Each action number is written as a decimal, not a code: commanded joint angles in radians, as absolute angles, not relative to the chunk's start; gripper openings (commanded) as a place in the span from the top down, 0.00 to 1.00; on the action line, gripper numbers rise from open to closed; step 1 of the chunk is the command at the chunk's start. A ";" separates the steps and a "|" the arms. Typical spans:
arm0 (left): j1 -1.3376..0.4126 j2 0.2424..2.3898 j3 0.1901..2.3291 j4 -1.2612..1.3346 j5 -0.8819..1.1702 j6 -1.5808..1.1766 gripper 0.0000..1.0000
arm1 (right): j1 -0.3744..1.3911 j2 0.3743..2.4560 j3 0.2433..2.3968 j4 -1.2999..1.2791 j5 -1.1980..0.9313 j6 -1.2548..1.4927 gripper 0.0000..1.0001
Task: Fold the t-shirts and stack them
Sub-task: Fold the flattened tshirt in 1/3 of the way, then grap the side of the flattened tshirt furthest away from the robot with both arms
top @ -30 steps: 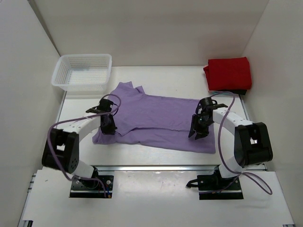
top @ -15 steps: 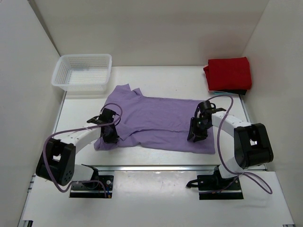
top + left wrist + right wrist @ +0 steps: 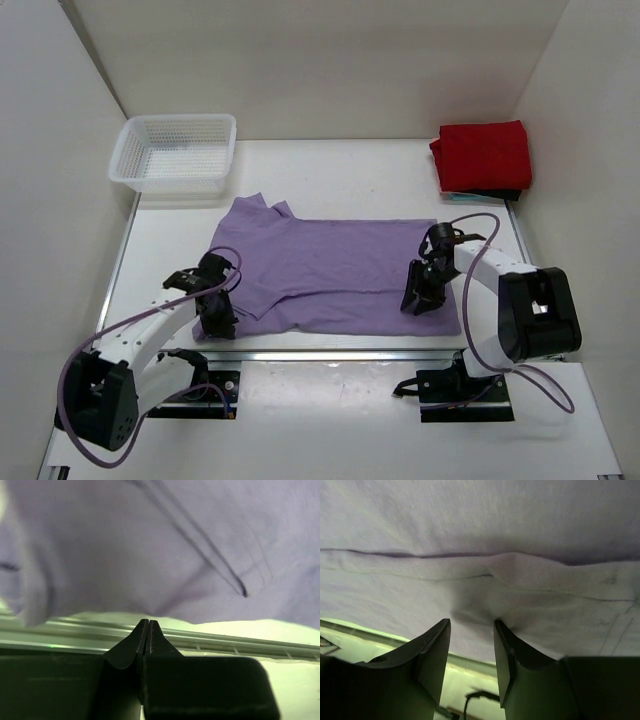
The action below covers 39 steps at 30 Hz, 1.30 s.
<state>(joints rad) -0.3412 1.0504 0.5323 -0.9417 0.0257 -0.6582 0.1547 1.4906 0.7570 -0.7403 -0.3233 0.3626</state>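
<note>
Lavender-purple cloth t-shirt [image 3: 330, 270] lies spread across the middle of the white counter [image 3: 350, 175], collar toward the far left, its near hem along the counter's near edge. A crease runs across its near half, and the near-left part is doubled over.

My left claw [image 3: 216, 318] sits at the shirt's near-left corner. On the left wrist camera its fingers are pressed flat together with no gap, nipping the hem right at their tips [image 3: 146, 625], and the cloth hangs above them with the counter's edge rail showing under it.

My right claw [image 3: 420, 298] is over the near-right part of the shirt. On its wrist camera the fingers stand partly apart [image 3: 470, 622], tips against the cloth, which puckers into a small ridge just beyond them; I see nothing gripped between them.

Well apart, in the far right corner, a bright red cloth t-shirt [image 3: 483, 153] lies folded into a square. A white plastic mesh basket [image 3: 170, 182] stands in the far left corner.
</note>
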 commanded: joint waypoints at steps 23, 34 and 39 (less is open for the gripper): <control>-0.192 1.466 1.076 -0.789 -0.049 -0.471 0.82 | -0.095 1.324 0.913 -0.812 -0.012 0.351 0.63; -0.215 1.781 1.264 -0.681 -0.020 -0.459 0.75 | -0.088 1.425 0.891 -0.762 -0.055 0.333 0.60; -0.232 1.880 1.284 -0.635 0.021 -0.469 0.76 | -0.086 1.460 0.873 -0.762 -0.052 0.307 0.59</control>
